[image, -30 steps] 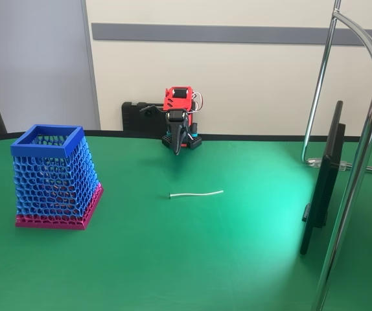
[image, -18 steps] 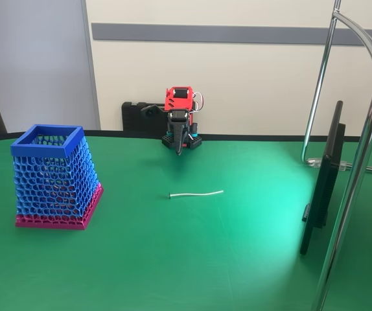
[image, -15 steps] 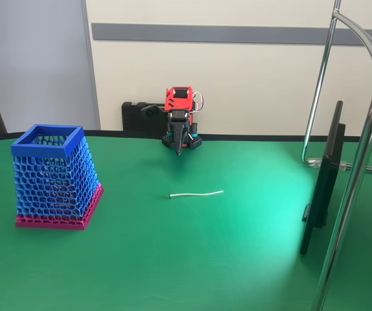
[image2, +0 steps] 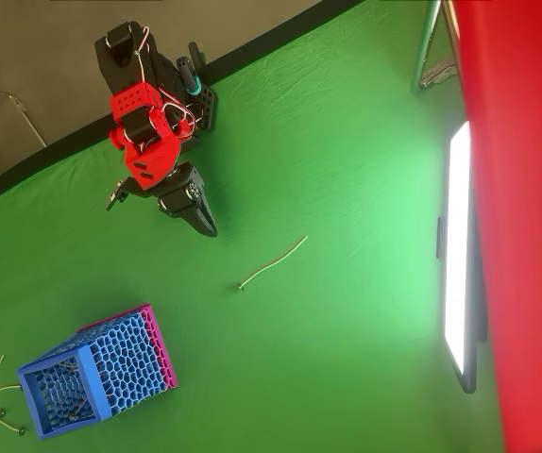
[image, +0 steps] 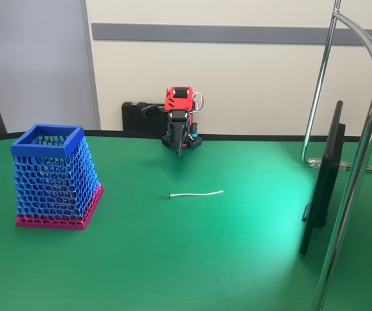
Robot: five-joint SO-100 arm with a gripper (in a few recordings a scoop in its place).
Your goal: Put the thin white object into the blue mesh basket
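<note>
Overhead view: gripper (image2: pixel 210 227) pointing tableward.

- The fixed view sits above the near edge of the green table (image: pixel 238 259), looking down across it toward the cream wall (image: pixel 251 84), with the arm (image: pixel 179 120) small at the far edge, facing the camera.
- It stands well back, and the blue mesh basket (image: pixel 55 178) is seen from the side on its left.
- The overhead view looks down from above, turned so the table's far edge runs diagonally across the upper left.
- It takes in the arm (image2: pixel 153 156) at top left and the basket (image2: pixel 92 377) at bottom left.
- Both views share the arm, the basket, the thin white object (image: pixel 196 193) (image2: pixel 271 262) and the flat screen (image: pixel 325 181) (image2: pixel 460 255) standing on the right.
</note>
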